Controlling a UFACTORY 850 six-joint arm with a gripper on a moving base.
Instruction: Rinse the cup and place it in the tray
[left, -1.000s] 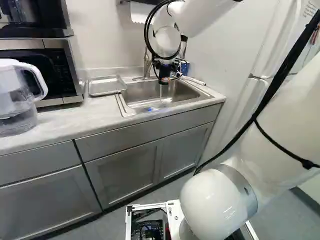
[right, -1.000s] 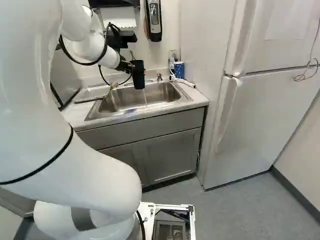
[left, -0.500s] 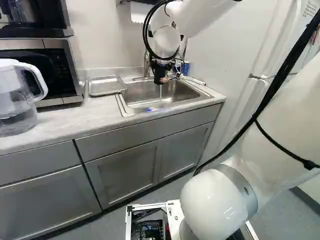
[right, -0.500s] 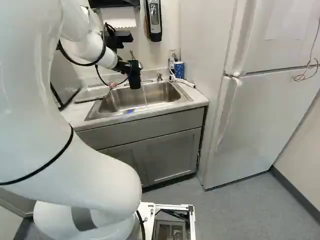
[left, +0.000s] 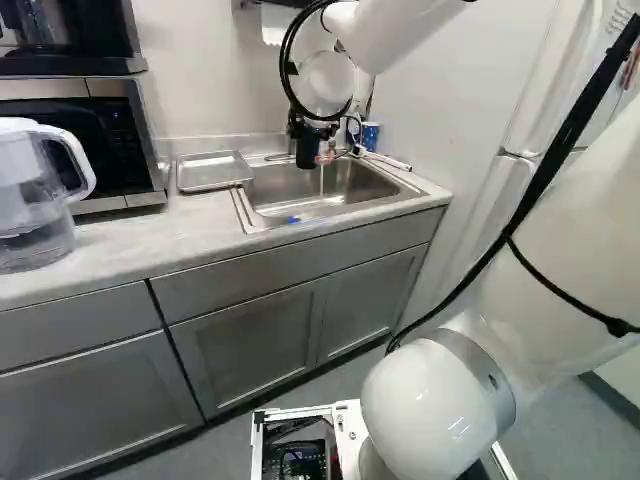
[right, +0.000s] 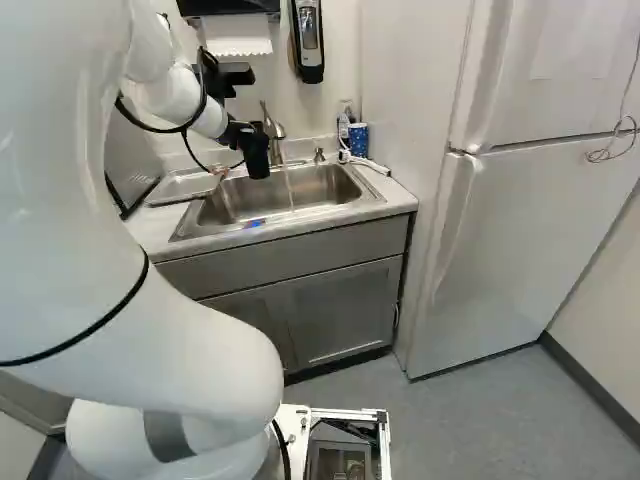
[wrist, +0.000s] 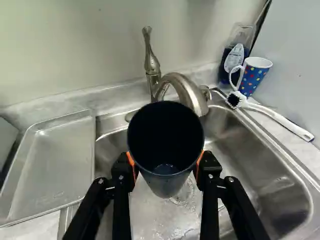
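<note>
So the worktop (left: 130, 248) is a pale, marbled one over grey cabinets, with a clear water jug (left: 35, 225) with a white handle at the left of the left base view and a microwave (left: 125, 140) just behind it. Next along there's a shallow metal tray (wrist: 57, 165) lying flat right at the edge of the steel sink (wrist: 260, 180) that's set into the top, and a curved tap (wrist: 187, 92) stands behind the basin. Past the sink you've got an upright blue spotty mug (wrist: 255, 75), a bottle (wrist: 239, 40) behind it and a white brush (wrist: 280, 120) lying next to the rim.
</note>
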